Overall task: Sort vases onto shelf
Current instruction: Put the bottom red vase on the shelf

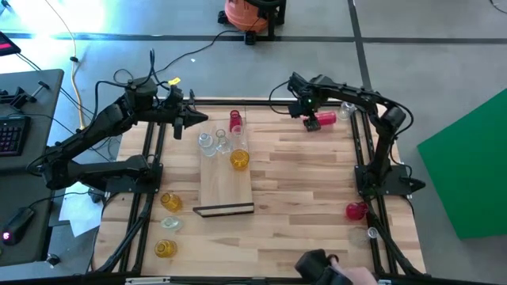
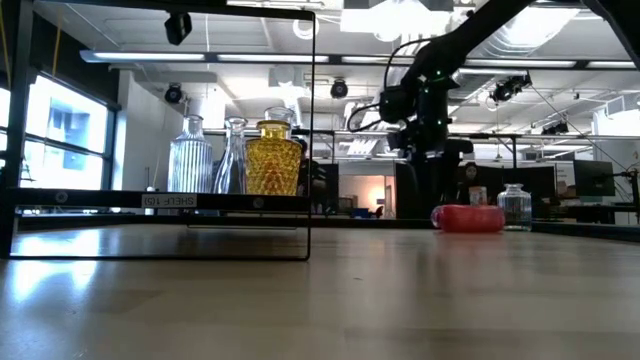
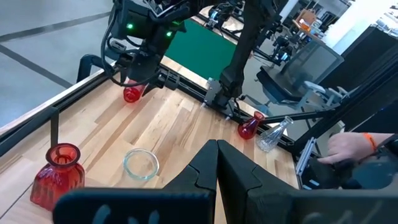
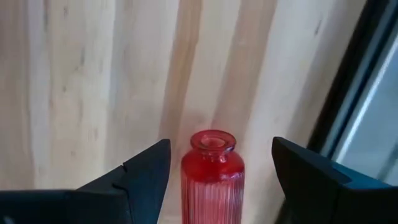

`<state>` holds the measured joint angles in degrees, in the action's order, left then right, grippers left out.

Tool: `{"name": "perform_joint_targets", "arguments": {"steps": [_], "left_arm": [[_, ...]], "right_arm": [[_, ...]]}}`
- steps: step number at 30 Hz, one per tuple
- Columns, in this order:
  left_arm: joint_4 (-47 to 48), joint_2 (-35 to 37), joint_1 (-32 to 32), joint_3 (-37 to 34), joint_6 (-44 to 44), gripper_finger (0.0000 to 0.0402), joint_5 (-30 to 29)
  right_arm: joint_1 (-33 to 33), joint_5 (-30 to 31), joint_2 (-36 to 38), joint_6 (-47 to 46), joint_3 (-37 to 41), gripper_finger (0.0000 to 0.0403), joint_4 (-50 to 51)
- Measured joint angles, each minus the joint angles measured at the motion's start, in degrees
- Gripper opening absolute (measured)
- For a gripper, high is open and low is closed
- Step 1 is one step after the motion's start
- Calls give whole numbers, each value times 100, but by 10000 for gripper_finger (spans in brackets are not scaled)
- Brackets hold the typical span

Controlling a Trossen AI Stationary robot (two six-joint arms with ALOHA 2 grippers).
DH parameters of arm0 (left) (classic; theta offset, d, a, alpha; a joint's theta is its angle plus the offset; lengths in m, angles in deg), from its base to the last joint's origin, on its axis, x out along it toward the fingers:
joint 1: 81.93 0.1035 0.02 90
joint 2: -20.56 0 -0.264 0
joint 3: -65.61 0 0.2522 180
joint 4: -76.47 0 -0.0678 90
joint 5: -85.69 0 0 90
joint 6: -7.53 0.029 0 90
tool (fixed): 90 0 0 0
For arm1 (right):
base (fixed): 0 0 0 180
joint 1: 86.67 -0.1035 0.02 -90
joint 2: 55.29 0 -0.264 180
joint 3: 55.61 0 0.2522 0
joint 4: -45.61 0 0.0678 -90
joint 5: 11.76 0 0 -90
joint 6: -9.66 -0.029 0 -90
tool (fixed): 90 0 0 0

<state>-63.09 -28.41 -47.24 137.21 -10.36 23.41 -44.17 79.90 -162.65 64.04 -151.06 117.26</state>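
**Ribbed red vase, lying on its side at the far right of the desk**

Item: one red vase (image 4: 212,180), translucent glass with fine vertical ribbing and a narrow rolled neck. It lies toppled on the desk (image 1: 301,182), near the far right corner, with a clear vase (image 2: 514,207) upright just beside it.

Handling, as judged: rigid, light and breakable. The smooth glass is likely slippery, and a toppled round body may roll if nudged. The ribbed body, below the neck, looks the best place to take hold, with gentle closing force.

Right tool (image 4: 221,177): spread wide, one finger either side of the vase body, holding nothing.

Left tool (image 1: 200,120): closed, empty, hovering over the far end of the shelf.

Shelf (image 1: 225,188): light-wood board left of desk centre. At its far end stand another red vase (image 1: 235,119), an amber vase (image 1: 239,159) and two or three clear ones (image 1: 207,142), all upright and apparently empty.

Unsorted stock: three vases on the desk's left edge (image 1: 169,203), amber and pale; a red and a clear one at the right edge (image 1: 356,210).
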Motion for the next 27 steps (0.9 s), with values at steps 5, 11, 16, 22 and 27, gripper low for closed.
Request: {"name": "perform_joint_targets", "arguments": {"steps": [5, 11, 16, 22, 27], "left_arm": [[0, 0, -100, 0, -61, 0, -11], [2, 0, -265, 0, -108, 0, -124], [4, 0, -373, 0, -146, 0, -378], [4, 0, -471, 0, -216, 0, -391], [4, 0, -570, 0, -258, 0, -534]], "right_arm": [[182, 136, -367, -276, 2, 261, 506], [262, 124, -521, -314, 2, 261, 393], [282, 139, -686, -336, 2, 261, 386], [291, 156, -870, -336, 2, 261, 361], [303, 161, -1046, -452, 2, 261, 363]]}}
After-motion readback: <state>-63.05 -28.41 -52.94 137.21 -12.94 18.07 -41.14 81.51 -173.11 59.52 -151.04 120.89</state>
